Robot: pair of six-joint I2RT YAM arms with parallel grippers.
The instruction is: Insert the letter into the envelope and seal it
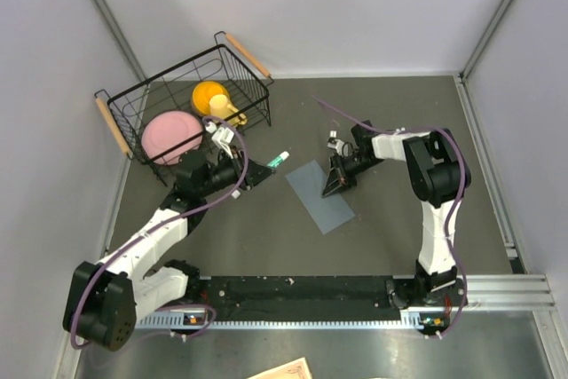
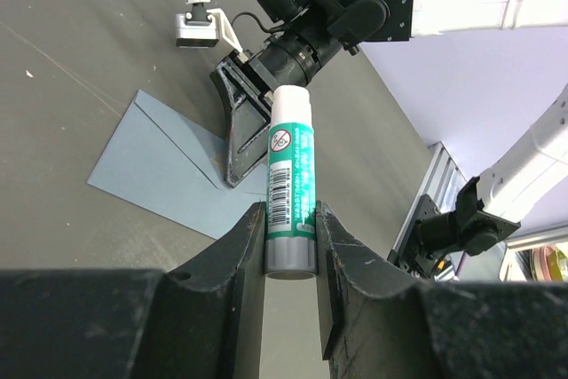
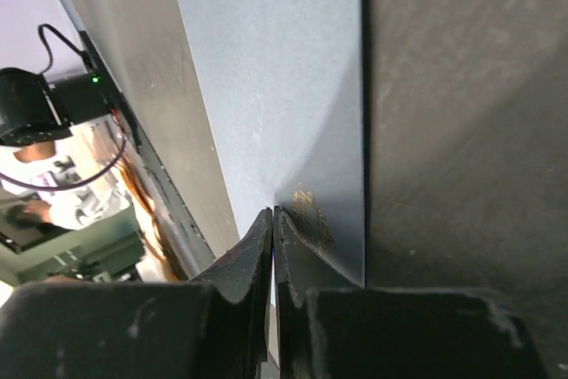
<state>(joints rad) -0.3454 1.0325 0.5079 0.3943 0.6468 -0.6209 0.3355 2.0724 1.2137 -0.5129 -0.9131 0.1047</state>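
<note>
The blue-grey envelope (image 1: 321,194) lies flat on the dark table, also seen in the left wrist view (image 2: 151,161) and the right wrist view (image 3: 275,86). My right gripper (image 1: 332,189) is shut, its tips (image 3: 274,212) resting down on the envelope's middle beside the small gold spot (image 3: 311,215). My left gripper (image 1: 266,166) hovers left of the envelope, shut on a white-and-green glue stick (image 2: 289,166) that points toward the right gripper (image 2: 232,179). The letter is not visible.
A black wire basket (image 1: 177,73) with wooden handles stands at the back left, holding a pink plate (image 1: 170,135) and a yellow object (image 1: 213,97). A tan sheet corner (image 1: 284,368) pokes in at the bottom edge, below the arms' rail.
</note>
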